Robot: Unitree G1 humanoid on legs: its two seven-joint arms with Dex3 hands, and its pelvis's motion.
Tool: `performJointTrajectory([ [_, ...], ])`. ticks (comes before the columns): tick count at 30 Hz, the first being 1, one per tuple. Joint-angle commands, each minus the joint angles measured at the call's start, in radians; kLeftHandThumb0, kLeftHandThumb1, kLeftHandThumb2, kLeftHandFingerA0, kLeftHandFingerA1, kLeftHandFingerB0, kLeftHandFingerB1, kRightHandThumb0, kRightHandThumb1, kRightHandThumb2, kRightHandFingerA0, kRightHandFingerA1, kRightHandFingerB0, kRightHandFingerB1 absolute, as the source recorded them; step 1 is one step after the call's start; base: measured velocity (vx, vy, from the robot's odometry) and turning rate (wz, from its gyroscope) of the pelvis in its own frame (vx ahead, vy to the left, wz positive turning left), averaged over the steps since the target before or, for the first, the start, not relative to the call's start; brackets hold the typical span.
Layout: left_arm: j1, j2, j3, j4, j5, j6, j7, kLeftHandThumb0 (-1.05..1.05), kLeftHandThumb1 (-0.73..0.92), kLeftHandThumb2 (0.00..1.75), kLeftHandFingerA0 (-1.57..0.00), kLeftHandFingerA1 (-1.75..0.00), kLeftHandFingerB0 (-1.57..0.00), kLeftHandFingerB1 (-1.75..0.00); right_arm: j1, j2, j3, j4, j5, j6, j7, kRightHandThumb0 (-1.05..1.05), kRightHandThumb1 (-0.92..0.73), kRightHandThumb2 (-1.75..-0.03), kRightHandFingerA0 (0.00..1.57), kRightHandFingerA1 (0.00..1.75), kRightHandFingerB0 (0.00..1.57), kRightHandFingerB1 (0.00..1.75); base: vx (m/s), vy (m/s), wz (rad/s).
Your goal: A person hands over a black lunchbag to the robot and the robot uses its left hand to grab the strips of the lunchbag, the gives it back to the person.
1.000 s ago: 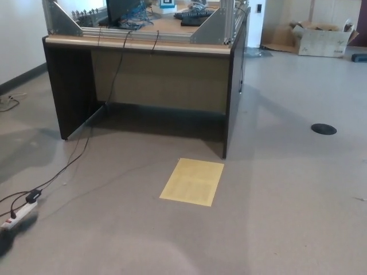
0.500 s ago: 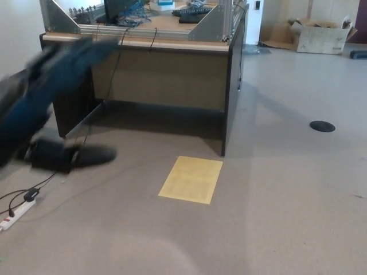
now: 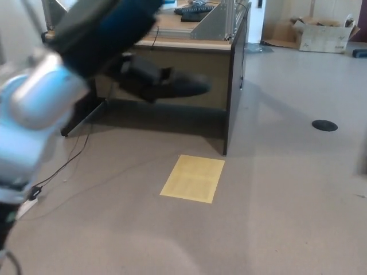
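- No brand, label or writing is legible anywhere.
- The left hand [image 3: 157,80] reaches across from the left, motion-blurred; whether its fingers are spread or closed cannot be told, and nothing shows in its grasp.
- Below the hand lies a yellow sheet [image 3: 193,179]; behind it stands a desk [image 3: 234,74].
- The lunchbag does not show.

A: only one cam here?
B: yep, head cam, angled down across the floor [image 3: 275,217] toward a desk [image 3: 172,69] farther off. Left arm [image 3: 40,109] looms close, blurry.
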Motion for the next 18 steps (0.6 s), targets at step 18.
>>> performJointTrajectory([
  [18,0.107,-0.195,-0.075,-0.023,0.233,0.198,0.056,-0.81,0.49,0.83,0.0,0.0,0.0,0.0,0.011,-0.011,0.038,0.018,-0.042,0.004,-0.017,-0.69,-0.78,-0.64,0.31,0.38,0.3,0.34,0.0,0.0,0.0],
])
